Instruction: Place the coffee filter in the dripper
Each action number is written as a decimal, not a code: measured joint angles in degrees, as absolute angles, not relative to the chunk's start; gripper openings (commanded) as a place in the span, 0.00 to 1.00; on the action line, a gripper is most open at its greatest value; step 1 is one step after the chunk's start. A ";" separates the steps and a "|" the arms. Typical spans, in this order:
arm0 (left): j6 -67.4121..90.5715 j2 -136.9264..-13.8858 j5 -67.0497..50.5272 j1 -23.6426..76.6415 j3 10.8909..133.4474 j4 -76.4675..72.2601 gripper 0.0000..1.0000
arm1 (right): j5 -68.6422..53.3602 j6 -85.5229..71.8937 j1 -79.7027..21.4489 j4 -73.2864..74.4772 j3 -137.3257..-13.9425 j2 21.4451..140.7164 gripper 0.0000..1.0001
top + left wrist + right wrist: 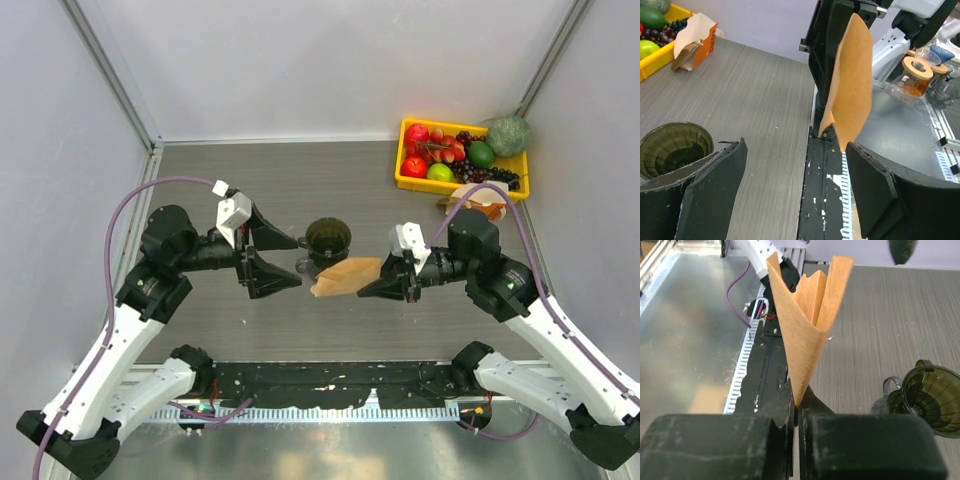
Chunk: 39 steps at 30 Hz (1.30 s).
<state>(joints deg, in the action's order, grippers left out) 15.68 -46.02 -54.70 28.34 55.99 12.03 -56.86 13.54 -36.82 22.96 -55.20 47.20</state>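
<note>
The tan paper coffee filter [346,276] hangs in the air in front of the dark olive dripper [328,238], which stands on a glass cup on the table. My right gripper [377,285] is shut on the filter's pointed tip; in the right wrist view the filter [807,325] opens like a cone away from the pinch, with the dripper [930,400] at the right. My left gripper [280,257] is open and empty, just left of the filter. In the left wrist view the filter [852,85] hangs ahead of the jaws and the dripper [672,150] sits at the lower left.
A yellow tray [405,172] of fruit stands at the back right, with an orange-and-white paper box [478,207] beside it. A black rail [330,382] runs along the table's near edge. Glassware [920,70] stands off the table.
</note>
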 measured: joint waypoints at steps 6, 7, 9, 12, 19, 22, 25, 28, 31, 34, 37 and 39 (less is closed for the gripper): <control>12.75 -48.82 -54.46 31.97 58.70 14.48 0.81 | -56.95 27.11 -38.76 34.89 -59.35 48.75 0.05; 12.14 -49.76 -54.17 33.30 59.42 15.16 0.80 | -56.90 28.05 -38.94 35.88 -59.86 49.28 0.05; 10.63 -51.96 -53.41 36.10 61.12 16.67 0.78 | -56.86 29.58 -39.44 37.32 -60.69 50.63 0.05; 8.91 -54.33 -52.38 38.68 62.83 18.33 0.77 | -56.66 30.11 -40.05 38.46 -60.99 52.21 0.05; 5.23 -56.45 -50.78 40.60 65.25 20.73 0.61 | -56.55 30.09 -41.36 39.51 -61.87 55.07 0.05; 3.77 -57.54 -49.78 42.15 66.02 21.52 0.54 | -56.53 29.76 -42.17 39.48 -62.61 55.75 0.05; 2.98 -58.41 -49.01 43.20 66.13 22.31 0.37 | -56.53 29.52 -42.33 39.53 -63.81 56.60 0.06; 2.50 -59.44 -48.29 43.55 66.59 24.86 0.04 | -56.51 29.06 -42.33 39.66 -65.47 57.71 0.09; 3.14 -60.10 -49.19 42.70 67.05 26.20 0.00 | -56.36 27.40 -42.33 39.99 -66.87 58.76 0.56; 7.86 -60.10 -51.59 40.38 67.05 24.88 0.00 | -54.33 24.01 -42.17 39.88 -69.01 60.58 0.78; 13.74 -60.27 -53.21 37.34 67.05 23.22 0.00 | -50.65 21.93 -40.84 39.70 -72.16 62.50 0.86; 18.00 -60.82 -54.11 35.24 67.05 22.06 0.00 | -46.76 23.18 -39.83 40.64 -74.87 63.24 0.87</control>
